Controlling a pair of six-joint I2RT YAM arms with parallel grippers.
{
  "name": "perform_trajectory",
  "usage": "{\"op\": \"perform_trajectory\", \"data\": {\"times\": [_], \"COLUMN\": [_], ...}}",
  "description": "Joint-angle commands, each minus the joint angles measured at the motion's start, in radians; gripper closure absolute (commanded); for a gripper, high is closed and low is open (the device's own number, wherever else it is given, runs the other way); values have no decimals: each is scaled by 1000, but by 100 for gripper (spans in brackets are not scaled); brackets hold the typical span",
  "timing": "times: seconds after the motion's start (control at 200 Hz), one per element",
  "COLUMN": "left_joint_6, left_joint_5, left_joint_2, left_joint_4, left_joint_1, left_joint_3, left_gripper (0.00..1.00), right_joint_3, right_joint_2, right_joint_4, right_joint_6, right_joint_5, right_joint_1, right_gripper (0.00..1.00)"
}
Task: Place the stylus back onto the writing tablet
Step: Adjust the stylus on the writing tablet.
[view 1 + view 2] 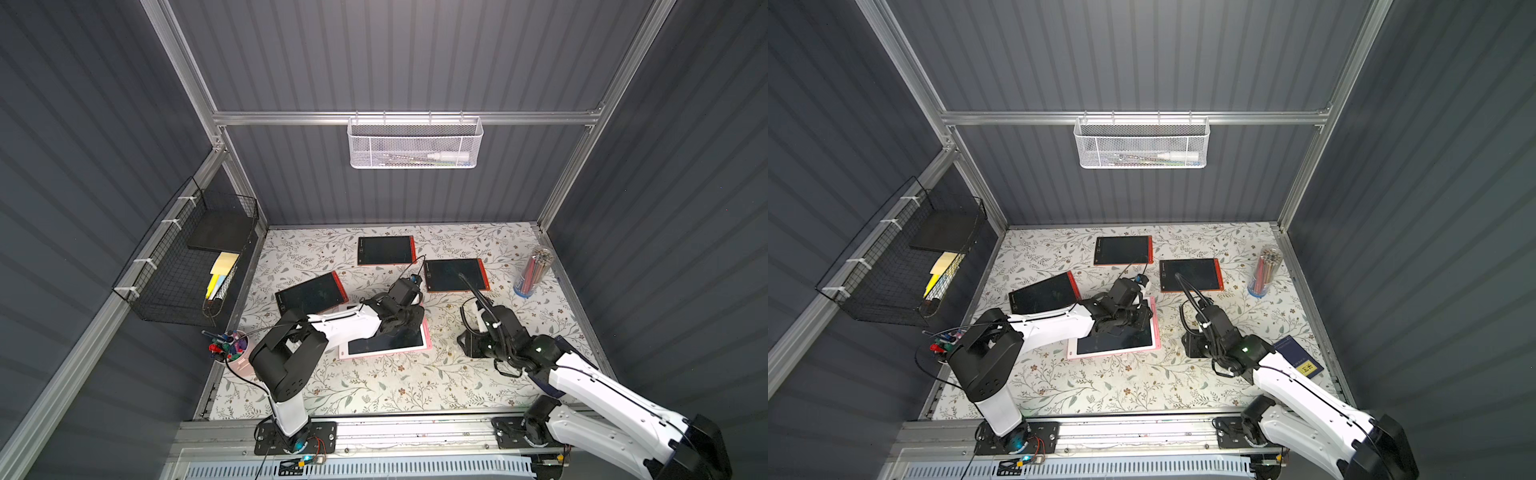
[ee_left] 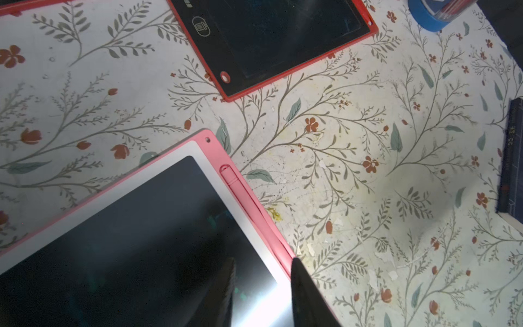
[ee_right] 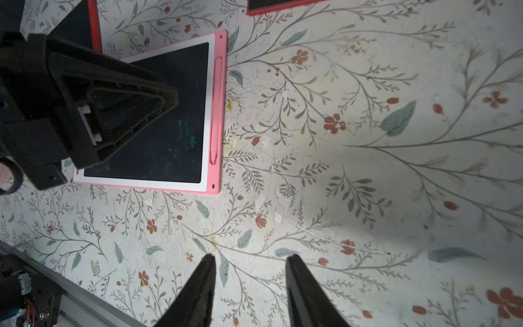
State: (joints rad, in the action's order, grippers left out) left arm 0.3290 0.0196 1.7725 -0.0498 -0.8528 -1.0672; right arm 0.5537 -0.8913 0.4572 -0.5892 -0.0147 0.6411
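- Right gripper [image 3: 251, 258] sits closest to the lens in its wrist view: two black fingers spread, nothing between them, hovering over bare floral table [image 3: 368, 170] right of the tablet.
- Stylus [image 3: 217, 110] lies along the right edge of the pink writing tablet [image 3: 186, 85], mid-table, and looks seated in its slot to me.
- Left gripper [image 2: 263, 260] hangs over that edge, jaws partly apart. One finger is above the screen, the other at the pink rim by the stylus, and I can't see it clamping anything.
- Handling guess: light, stiff, smooth plastic, so probably slippery and keen to pivot. I'd pinch mid-barrel, across the thin width.
- Looks: slim pink stick, tapered tip toward the near side, same colour as the frame.
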Motion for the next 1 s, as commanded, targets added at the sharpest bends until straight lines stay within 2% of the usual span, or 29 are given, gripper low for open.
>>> {"op": "perform_trajectory", "data": {"times": [0.0,0.135,0.27,0.39,0.54,0.6,0.996], "left_joint_6": [-18,-67,-104,-118,-115,-125,-116], "left_joint_5": [27,52,96,134,169,144,208], "left_joint_2": [23,50,87,133,173,184,255], "left_joint_4": [-18,-27,-44,-61,-72,-88,-154], "left_joint_1": [-19,-33,-33,-33,-33,-34,-33], "left_joint_3": [-33,-37,-64,-97,-138,-152,-180], "left_gripper": [63,59,59,59,60,60,60], "right_joint_3": [-37,-39,-31,-11,21,20,42], "right_joint_2": [40,61,67,71,83,81,37], "right_joint_4": [-29,-34,-40,-38,-25,-40,-29], "right_joint_6": [4,16,21,47,111,123,127], "right_joint_5": [-9,-4,14,35,72,88,112], "right_joint_1": [-4,-6,-6,-5,-7,-7,-12], "right_gripper": [52,42,20,6,1,1,1]}}
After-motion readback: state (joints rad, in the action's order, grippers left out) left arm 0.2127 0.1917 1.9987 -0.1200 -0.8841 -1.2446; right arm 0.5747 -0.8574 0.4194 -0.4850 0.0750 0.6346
